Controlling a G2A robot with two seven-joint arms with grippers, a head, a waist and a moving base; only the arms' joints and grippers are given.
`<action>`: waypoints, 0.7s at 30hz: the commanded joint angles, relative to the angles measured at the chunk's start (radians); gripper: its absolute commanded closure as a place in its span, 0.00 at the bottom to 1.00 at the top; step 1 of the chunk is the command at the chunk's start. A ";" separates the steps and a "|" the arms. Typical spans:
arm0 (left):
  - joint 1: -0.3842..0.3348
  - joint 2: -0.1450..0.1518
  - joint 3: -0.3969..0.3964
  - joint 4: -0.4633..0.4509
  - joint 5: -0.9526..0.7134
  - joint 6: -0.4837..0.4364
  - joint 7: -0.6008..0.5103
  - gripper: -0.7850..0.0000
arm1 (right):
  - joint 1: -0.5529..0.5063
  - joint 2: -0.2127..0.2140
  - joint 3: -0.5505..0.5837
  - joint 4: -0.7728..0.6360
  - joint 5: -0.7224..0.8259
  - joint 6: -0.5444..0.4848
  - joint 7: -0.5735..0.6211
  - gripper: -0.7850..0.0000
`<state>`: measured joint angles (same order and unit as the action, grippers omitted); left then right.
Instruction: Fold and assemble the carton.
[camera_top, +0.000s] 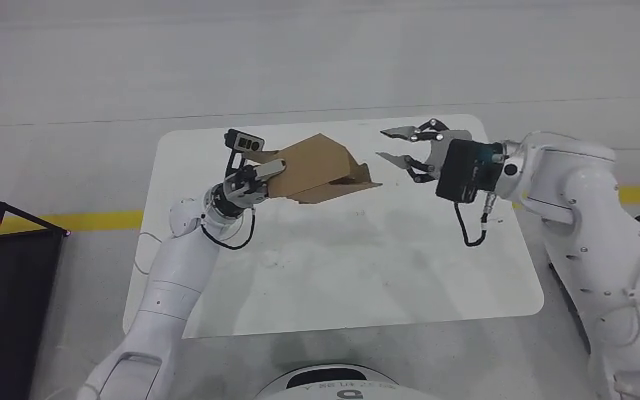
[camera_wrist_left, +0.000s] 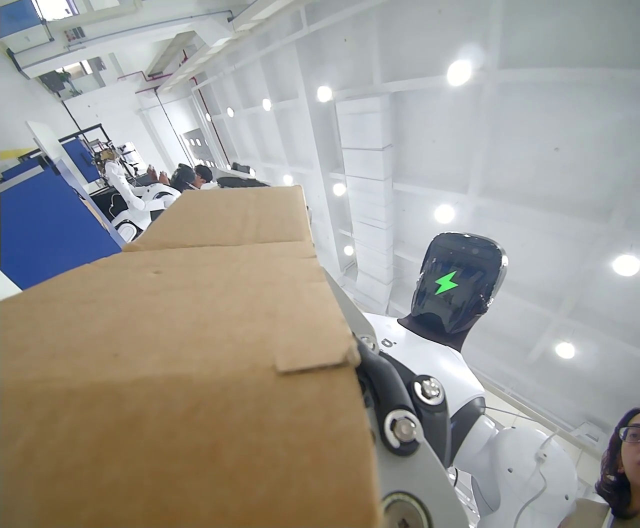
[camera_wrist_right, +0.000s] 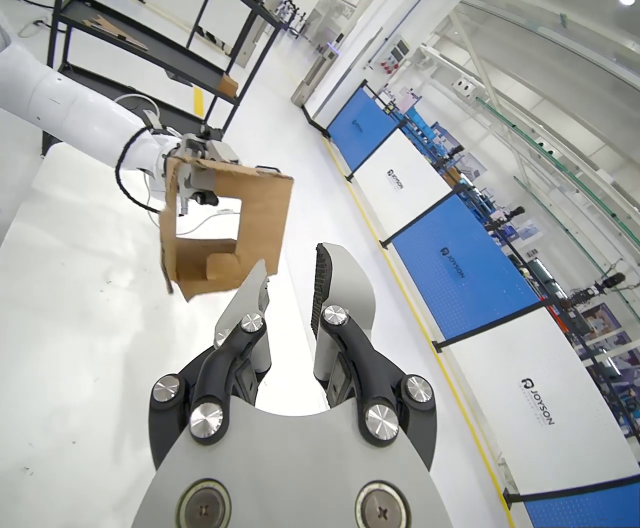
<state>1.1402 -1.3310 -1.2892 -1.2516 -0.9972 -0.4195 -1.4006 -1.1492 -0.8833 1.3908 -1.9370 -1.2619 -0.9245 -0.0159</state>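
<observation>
One brown carton (camera_top: 320, 168), half opened into a slanted tube with loose flaps, hangs over the far part of the white counter (camera_top: 350, 270). The left gripper (camera_top: 262, 172) has it by the end panel nearest that arm. In the right wrist view the gripper body reaches inside that open end. In the left wrist view cardboard lies flat against one metal finger (camera_wrist_left: 352, 310). It is probably clamped on that panel, though the second finger is hidden behind the board. The carton's other open end faces the right gripper (camera_top: 400, 145), which sits level with it, just beside the flaps and apart from them in the top view. Its two fingers stand spread with a clear gap and nothing between them, the ribbed pad (camera_wrist_right: 320, 280) of one turned inward.
</observation>
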 joint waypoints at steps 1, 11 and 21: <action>0.000 0.000 -0.002 -0.002 0.001 0.001 -0.001 1.00 | -0.018 0.003 0.012 0.011 -0.014 -0.012 0.017 0.66; -0.012 -0.005 0.004 -0.006 0.010 0.001 -0.001 1.00 | -0.023 -0.002 -0.051 -0.020 -0.001 -0.046 -0.004 0.68; 0.004 -0.005 0.002 -0.014 0.019 -0.001 0.001 1.00 | 0.048 -0.022 -0.157 -0.021 -0.020 -0.027 -0.030 0.73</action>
<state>1.1413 -1.3366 -1.2863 -1.2646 -0.9777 -0.4197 -1.4005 -1.1058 -0.9036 1.2432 -1.9606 -1.2797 -0.9483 -0.0459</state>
